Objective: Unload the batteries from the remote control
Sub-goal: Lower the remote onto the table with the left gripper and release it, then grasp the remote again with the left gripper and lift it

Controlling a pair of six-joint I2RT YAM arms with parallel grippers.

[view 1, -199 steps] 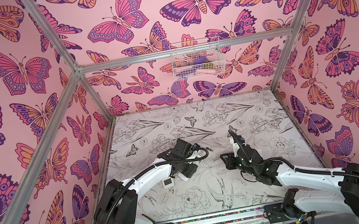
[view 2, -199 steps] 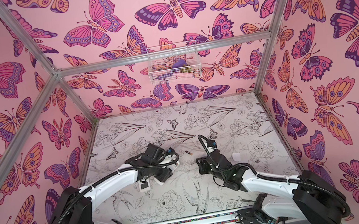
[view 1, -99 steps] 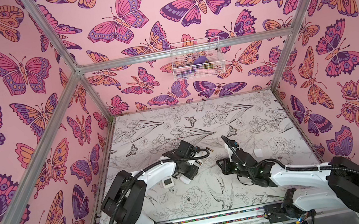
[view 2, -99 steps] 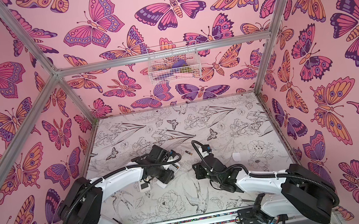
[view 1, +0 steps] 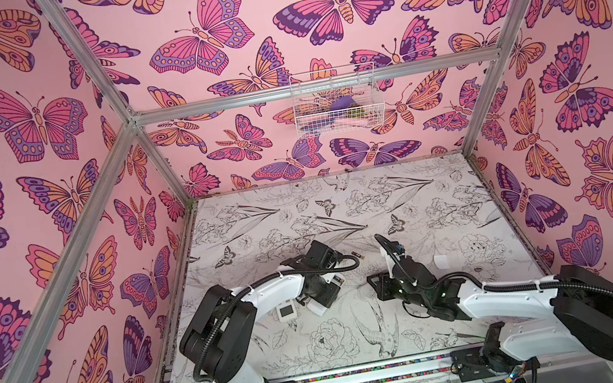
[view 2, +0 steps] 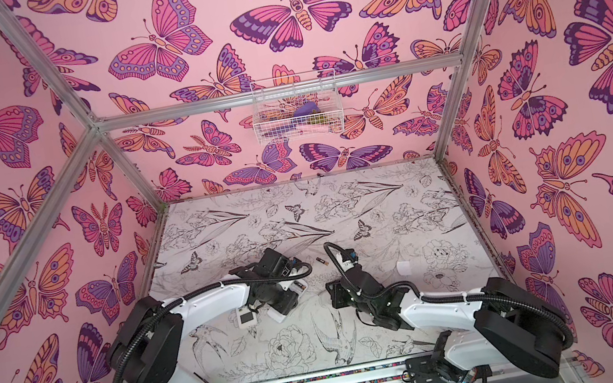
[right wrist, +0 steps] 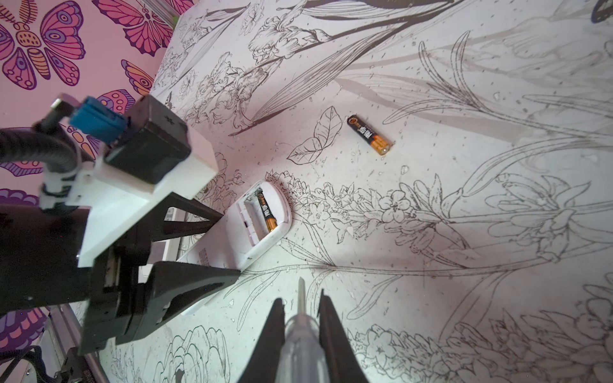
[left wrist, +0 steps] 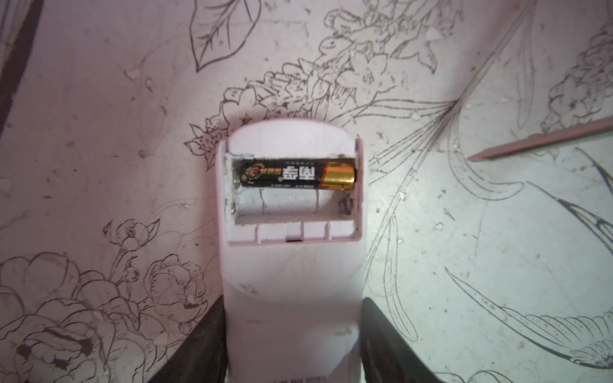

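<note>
Battery, black-and-gold slim cylinder (left wrist: 297,174): seated in end-side slot of white plastic remote control (left wrist: 292,282), cover off; neighbouring slot empty. Second matching battery (right wrist: 370,134) loose on flower-printed desk (left wrist: 464,265), well beyond remote's rounded end. Left tool (left wrist: 292,301) straddles remote body; clamped or slack, cannot tell. Right tool (right wrist: 300,296) pinches clear-handled screwdriver (right wrist: 300,335), tip near remote's side, not touching. Risks: slack hold lets remote skid under prying; tip slips off battery; freed battery springs out and rolls away.
</note>
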